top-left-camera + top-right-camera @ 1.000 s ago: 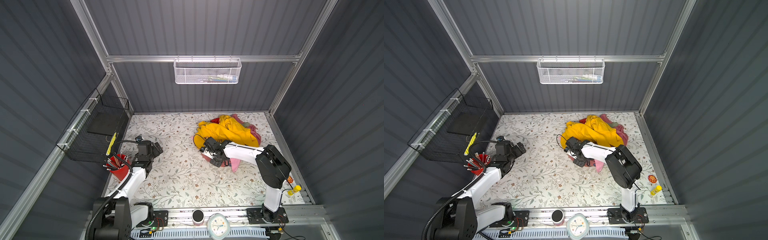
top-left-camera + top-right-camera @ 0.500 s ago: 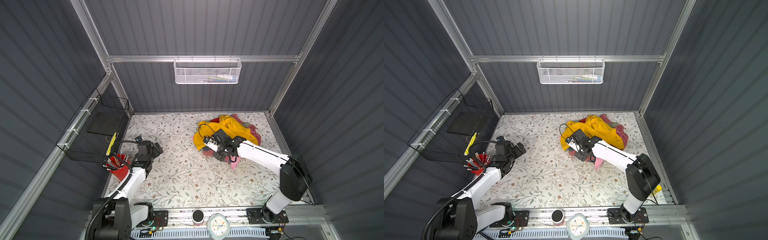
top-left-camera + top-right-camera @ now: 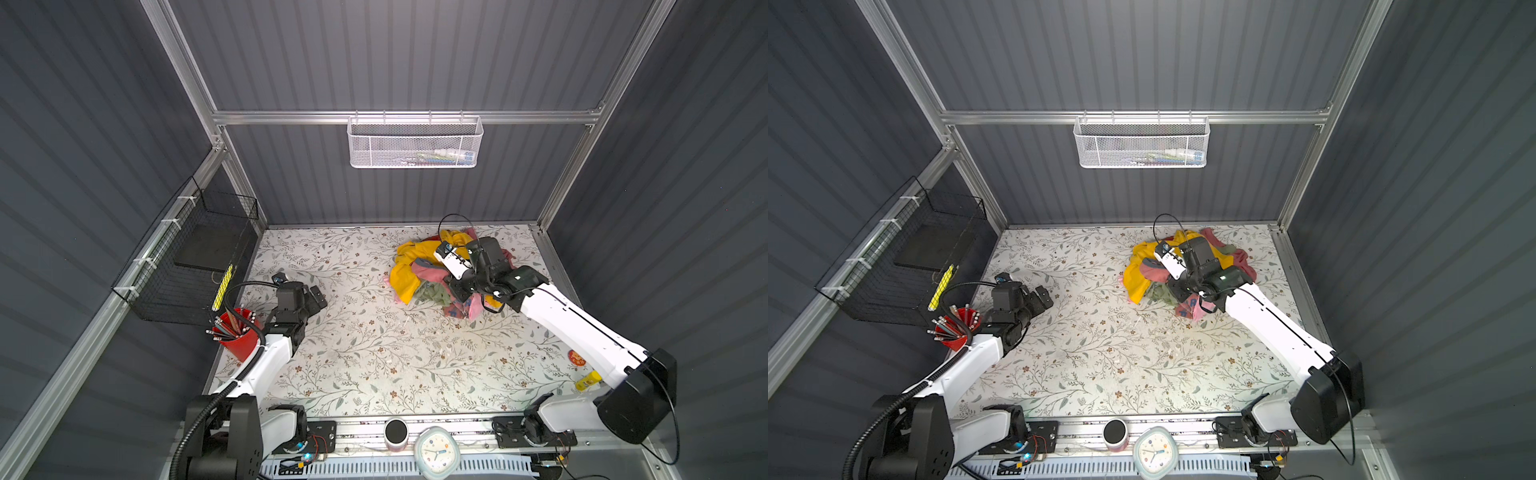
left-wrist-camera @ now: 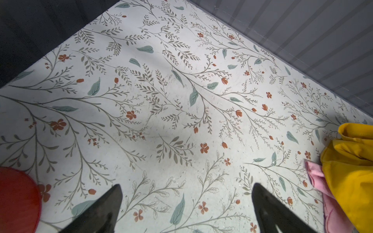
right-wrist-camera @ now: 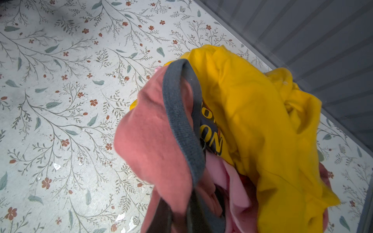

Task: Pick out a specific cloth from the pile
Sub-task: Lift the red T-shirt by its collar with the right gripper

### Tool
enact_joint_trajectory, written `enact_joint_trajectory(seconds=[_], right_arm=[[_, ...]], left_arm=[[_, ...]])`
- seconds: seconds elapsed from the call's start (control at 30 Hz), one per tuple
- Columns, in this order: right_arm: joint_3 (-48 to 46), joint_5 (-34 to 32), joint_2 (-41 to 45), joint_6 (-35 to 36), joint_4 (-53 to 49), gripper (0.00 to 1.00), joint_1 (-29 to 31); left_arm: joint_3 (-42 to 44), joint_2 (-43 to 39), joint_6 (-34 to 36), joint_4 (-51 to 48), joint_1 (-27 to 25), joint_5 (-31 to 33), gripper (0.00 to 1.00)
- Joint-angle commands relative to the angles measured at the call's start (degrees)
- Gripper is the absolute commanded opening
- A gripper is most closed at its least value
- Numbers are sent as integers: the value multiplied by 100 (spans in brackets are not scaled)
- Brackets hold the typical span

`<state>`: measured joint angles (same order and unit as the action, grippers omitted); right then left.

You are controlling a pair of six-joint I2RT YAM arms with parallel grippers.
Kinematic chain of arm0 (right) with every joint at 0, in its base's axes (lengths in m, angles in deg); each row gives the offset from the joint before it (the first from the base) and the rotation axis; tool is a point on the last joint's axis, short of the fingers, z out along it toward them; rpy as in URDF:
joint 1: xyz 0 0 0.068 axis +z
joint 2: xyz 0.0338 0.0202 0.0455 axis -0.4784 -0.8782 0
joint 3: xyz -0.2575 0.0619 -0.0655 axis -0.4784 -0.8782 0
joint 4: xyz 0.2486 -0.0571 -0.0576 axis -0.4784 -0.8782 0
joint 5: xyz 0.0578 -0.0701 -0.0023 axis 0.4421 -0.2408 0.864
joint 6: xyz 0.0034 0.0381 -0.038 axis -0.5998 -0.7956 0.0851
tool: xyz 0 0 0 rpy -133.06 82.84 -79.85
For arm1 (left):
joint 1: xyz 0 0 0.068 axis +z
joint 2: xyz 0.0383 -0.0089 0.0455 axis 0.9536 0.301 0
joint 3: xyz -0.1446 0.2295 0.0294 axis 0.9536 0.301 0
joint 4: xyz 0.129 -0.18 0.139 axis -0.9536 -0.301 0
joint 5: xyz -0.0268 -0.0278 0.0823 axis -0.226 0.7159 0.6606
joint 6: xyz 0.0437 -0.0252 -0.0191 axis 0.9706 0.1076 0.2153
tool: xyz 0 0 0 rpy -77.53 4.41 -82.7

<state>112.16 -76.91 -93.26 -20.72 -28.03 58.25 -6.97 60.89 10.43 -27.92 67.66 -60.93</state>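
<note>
- The right hand (image 3: 456, 292) is pressed together and pinches the cloth (image 3: 430, 271). Fabric shows between its fingers in the right wrist view.
- The cloth (image 5: 153, 141) is salmon-red with navy collar trim. It lies at the 7 o'clock part of the pile (image 3: 415, 251) and is gathered up to the right hand, with its collar loop standing clear of the other garments.
- In both top views, the pile lies at 2 o'clock from the centre of the bench (image 3: 365, 353), near the rear wall.
- The yellow T-shirt (image 5: 252, 121) touches the cloth along the collar. A pink garment (image 5: 236, 181) lies beneath both.
- An olive-green piece (image 3: 432, 295) lies at the 9 o'clock side of the right hand.
- The left hand (image 3: 313, 297) is spread, holds nothing, and hangs above bare bench at 9 o'clock from the centre, well apart from the pile.
- A red cup (image 3: 237, 340) of pencils stands at 8 o'clock from the left hand.
</note>
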Motion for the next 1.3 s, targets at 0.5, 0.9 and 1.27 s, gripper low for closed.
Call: enact_joint_trajectory(seconds=[0.5,0.9,1.27], right_arm=[[182,-388,-1015,-1218,-369,0,-1153],[-334,1033,-708,-1276,149,29,-911],[-316,1222,-624,-1258,108,39,-823]], left_arm=[[-115,289,97,-154,-142,-9,100],[-171,528,71,-46,-282,-54,100],[-218,567,90,-14,-327,-85,100]])
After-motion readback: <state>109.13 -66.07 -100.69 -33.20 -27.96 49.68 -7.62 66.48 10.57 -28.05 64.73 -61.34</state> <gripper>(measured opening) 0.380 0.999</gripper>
